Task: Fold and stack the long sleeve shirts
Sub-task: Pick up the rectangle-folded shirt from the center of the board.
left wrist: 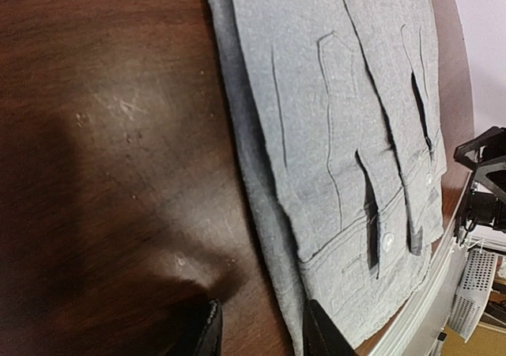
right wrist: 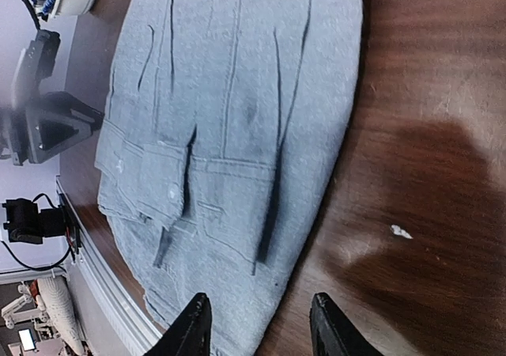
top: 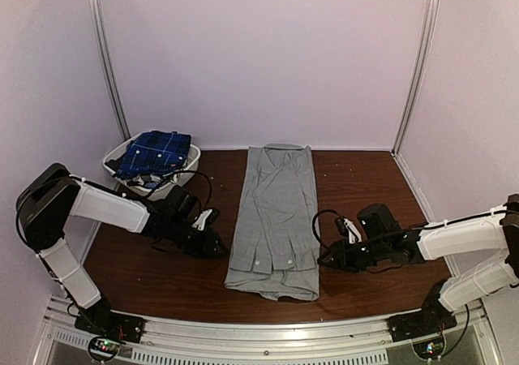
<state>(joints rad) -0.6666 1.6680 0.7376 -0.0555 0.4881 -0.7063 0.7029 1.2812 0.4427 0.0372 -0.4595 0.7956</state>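
A plain grey shirt (top: 274,219) lies folded into a long narrow strip down the middle of the table, collar at the far end, sleeve cuffs with white buttons near the front. It also shows in the left wrist view (left wrist: 348,126) and the right wrist view (right wrist: 229,111). A dark blue plaid shirt (top: 154,152) lies in the white basket (top: 185,170). My left gripper (top: 217,245) is open and low at the grey shirt's left edge (left wrist: 257,332). My right gripper (top: 326,259) is open at its right edge (right wrist: 257,328), near the cuffs.
The white oval basket stands at the back left corner. A metal rail (top: 268,332) runs along the table's front edge. Pale walls close the table on three sides. A small white speck (right wrist: 401,231) lies on the wood right of the shirt.
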